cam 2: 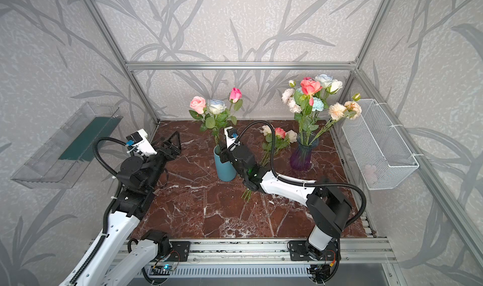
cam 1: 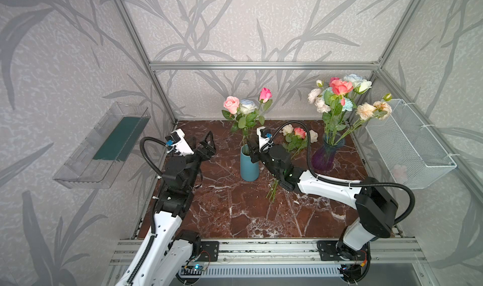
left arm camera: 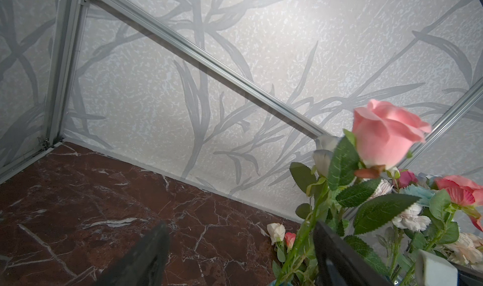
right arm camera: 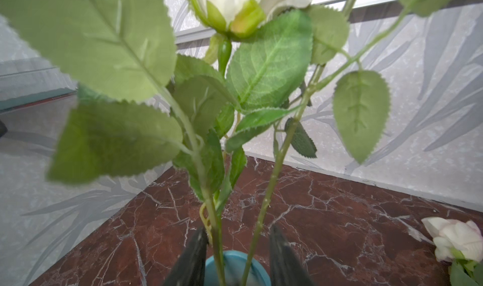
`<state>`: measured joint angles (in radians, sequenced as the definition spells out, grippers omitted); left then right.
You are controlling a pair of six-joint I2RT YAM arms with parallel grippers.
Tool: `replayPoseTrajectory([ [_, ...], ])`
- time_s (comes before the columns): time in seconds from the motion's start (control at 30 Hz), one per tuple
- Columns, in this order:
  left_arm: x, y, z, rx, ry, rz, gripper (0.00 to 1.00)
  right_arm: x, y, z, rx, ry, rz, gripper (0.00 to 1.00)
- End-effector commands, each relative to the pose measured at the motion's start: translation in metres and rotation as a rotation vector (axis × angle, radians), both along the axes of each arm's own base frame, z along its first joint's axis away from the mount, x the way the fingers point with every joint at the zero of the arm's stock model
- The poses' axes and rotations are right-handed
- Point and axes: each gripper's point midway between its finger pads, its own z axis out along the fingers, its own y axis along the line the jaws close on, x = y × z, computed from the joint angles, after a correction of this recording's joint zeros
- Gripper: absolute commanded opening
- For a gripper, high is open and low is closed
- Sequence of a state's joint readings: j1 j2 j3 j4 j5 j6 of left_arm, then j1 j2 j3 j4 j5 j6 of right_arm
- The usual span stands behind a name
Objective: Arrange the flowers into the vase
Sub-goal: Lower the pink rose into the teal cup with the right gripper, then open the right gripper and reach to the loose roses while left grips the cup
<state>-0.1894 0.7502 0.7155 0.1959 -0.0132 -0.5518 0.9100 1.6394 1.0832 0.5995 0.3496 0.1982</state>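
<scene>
A teal vase (cam 1: 249,167) stands mid-table in both top views and holds three flowers: a pale pink rose (cam 1: 231,104), a white-blue rose (cam 1: 247,106) and a deep pink rose (cam 1: 265,94). My right gripper (cam 1: 251,146) sits at the vase mouth. In the right wrist view its jaws (right arm camera: 238,229) stand apart, with two green stems (right arm camera: 264,209) between them above the teal rim (right arm camera: 258,265); neither is pinched. More flowers (cam 1: 296,137) lie on the table under the right arm. My left gripper (cam 1: 201,138) hovers open and empty to the vase's left (left arm camera: 239,232).
A purple glass vase (cam 1: 326,155) with a big mixed bunch (cam 1: 339,94) stands at the back right. A white wire basket (cam 1: 407,141) hangs on the right wall and a clear plastic bin (cam 1: 104,146) on the left. The marble tabletop (cam 1: 235,214) lies in front.
</scene>
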Motion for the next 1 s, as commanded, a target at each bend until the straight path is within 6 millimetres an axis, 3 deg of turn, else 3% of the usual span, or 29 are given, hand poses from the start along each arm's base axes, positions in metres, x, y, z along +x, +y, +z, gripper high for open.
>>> replayPoseTrajectory([
  [0.0,0.001,-0.002,0.001,-0.024,-0.014,-0.017,0.87,-0.013,-0.015,0.032,0.062,-0.035,-0.024,0.42],
  [0.27,0.001,-0.006,0.002,-0.022,-0.019,-0.037,0.86,-0.039,-0.035,0.053,0.092,-0.045,-0.015,0.43],
  [0.43,-0.003,-0.006,0.005,-0.033,-0.026,-0.042,0.84,-0.049,-0.064,0.054,0.062,-0.014,-0.072,0.43],
  [0.57,-0.008,-0.028,0.012,-0.036,-0.043,-0.145,0.81,-0.048,-0.104,0.021,-0.012,0.062,-0.213,0.44],
  [0.73,-0.026,-0.08,0.013,-0.012,-0.055,-0.327,0.8,-0.039,-0.152,-0.046,-0.064,0.303,-0.3,0.43],
  [0.83,-0.043,-0.119,0.013,0.011,-0.07,-0.476,0.79,-0.033,-0.172,-0.085,-0.093,0.463,-0.349,0.42],
  [0.97,-0.063,-0.158,0.013,0.0,-0.081,-0.657,0.78,-0.023,-0.178,-0.124,-0.133,0.602,-0.376,0.34],
])
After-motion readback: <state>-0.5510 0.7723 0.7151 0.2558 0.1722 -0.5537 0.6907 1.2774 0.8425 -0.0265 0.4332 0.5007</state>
